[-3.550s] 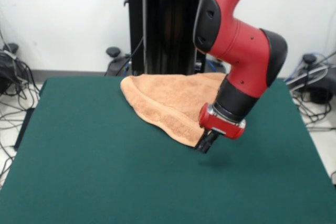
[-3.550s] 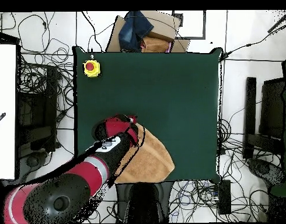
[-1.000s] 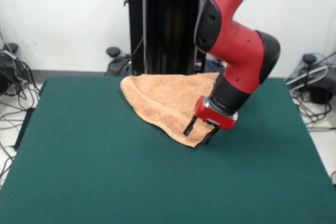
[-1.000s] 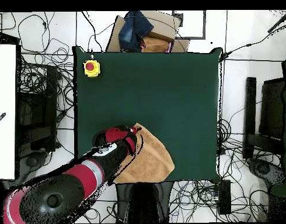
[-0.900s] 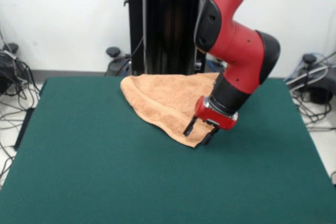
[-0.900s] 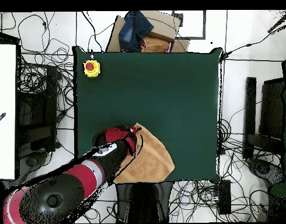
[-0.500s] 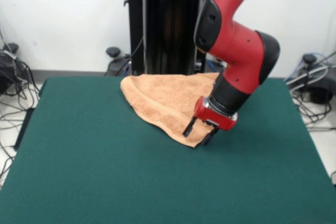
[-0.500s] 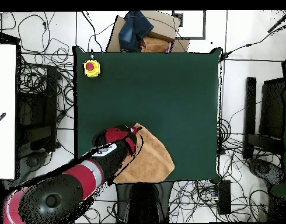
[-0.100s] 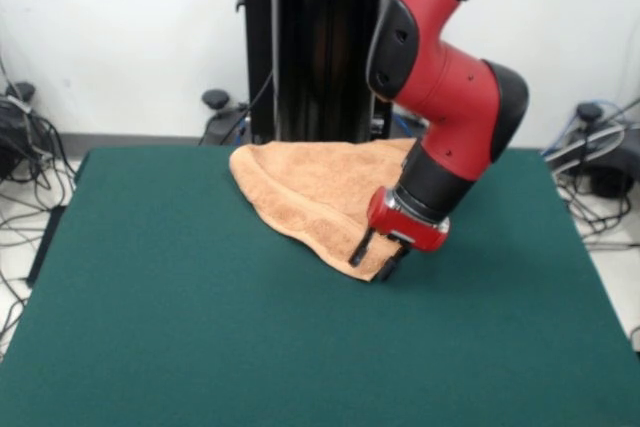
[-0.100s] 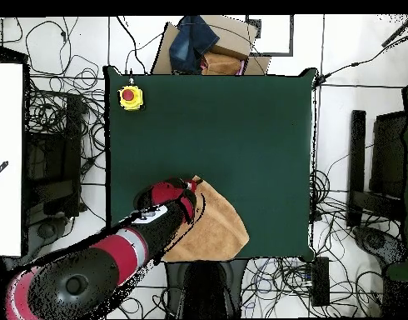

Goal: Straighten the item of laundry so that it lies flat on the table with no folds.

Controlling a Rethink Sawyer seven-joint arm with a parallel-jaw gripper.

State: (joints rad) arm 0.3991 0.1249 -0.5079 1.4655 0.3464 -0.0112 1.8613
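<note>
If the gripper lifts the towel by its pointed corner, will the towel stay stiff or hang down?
The towel would probably hang down limp: it lies folded in soft, rounded curves. It seems light, being only thin cloth. Its terry surface may drag on the felt table instead of sliding, so the open gripper over that corner would likely need a firm pinch.

Nothing readable here, no text, labels, brand names or numbers on anything in either view.
</note>
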